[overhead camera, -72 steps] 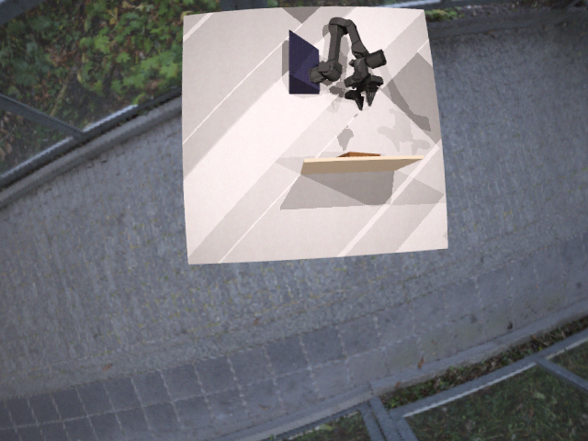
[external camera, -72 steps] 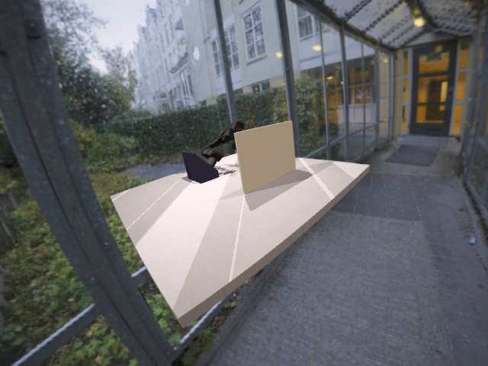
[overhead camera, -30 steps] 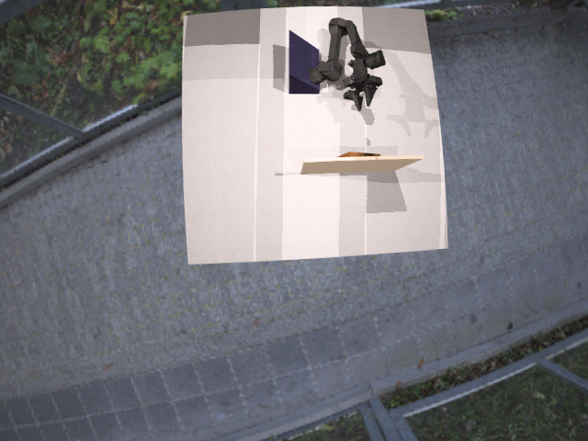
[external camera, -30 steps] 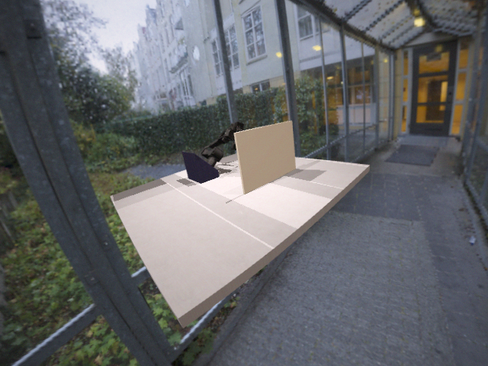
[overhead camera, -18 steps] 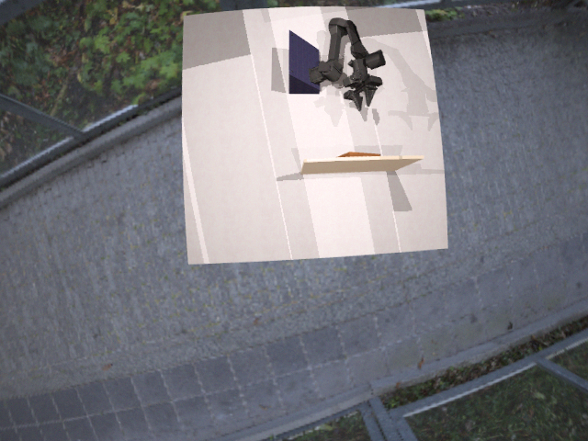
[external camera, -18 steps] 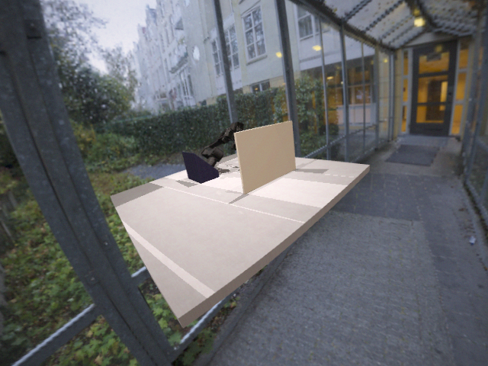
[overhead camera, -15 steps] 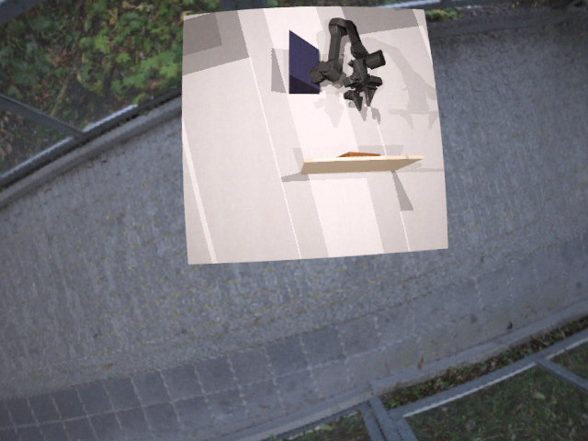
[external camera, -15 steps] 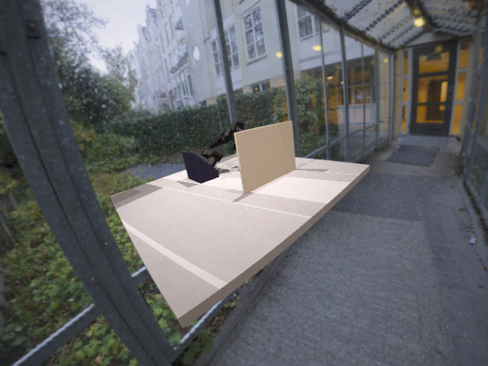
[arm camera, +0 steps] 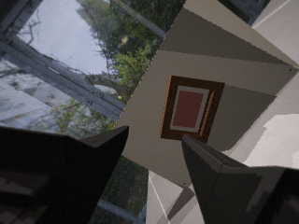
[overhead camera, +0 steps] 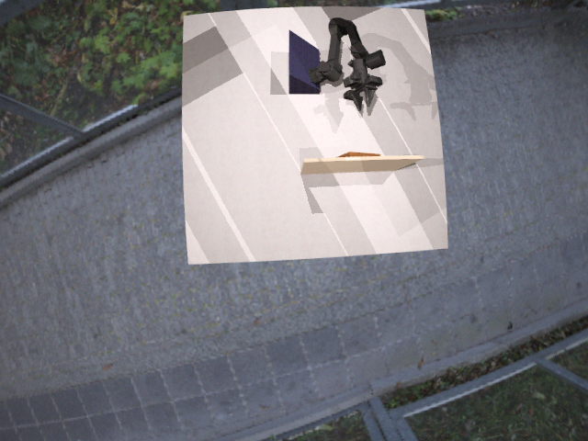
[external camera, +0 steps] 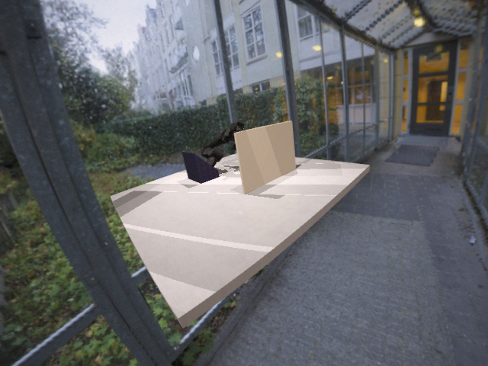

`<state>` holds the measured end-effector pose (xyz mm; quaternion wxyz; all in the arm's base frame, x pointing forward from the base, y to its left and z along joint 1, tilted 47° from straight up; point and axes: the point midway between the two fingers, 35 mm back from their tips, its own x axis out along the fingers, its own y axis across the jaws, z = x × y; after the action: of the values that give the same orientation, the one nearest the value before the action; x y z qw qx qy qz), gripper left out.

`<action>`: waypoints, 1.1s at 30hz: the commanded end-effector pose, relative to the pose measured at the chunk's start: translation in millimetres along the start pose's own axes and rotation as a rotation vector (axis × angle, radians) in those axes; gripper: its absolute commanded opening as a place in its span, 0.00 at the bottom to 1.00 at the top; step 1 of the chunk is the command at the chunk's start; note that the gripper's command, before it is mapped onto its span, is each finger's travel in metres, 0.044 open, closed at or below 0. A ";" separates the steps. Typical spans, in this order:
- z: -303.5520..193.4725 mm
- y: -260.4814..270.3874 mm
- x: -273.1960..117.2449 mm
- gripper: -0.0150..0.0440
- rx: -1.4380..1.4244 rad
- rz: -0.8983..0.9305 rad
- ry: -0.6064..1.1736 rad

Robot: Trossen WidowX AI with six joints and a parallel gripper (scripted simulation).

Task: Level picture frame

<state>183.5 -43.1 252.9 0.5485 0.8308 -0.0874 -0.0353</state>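
The picture frame (overhead camera: 358, 153) (arm camera: 189, 109), brown wood around a red picture, hangs on the arm side of the upright tan board (overhead camera: 351, 164) (external camera: 268, 157) (arm camera: 142, 105). In the wrist view it sits crooked against the board's edges. Its end farther from the fingertips is nearer the board's top edge, so its right side, as one faces it, is higher. The screw and notched strip are hidden. My gripper (overhead camera: 364, 111) (arm camera: 155, 134) is open and empty, standing off in front of the board. One fingertip overlaps the frame's near corner in the wrist view. The exterior camera sees only the board's back.
A dark navy wedge-shaped block (overhead camera: 299, 66) (external camera: 199, 169) stands beside the arm's base on the pale table (overhead camera: 228, 156) (external camera: 204, 220). The board stands across the table in front of the arm. Stripes of shadow cross the table and board.
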 end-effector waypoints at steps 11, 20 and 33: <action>-0.4 -0.5 0.1 0.69 -0.005 -0.002 0.004; 0.9 -1.8 13.1 0.69 -0.001 0.001 0.001; -8.4 -39.3 70.4 0.69 -0.003 0.006 0.007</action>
<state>254.2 -35.0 226.9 0.5482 0.8316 -0.0836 -0.0305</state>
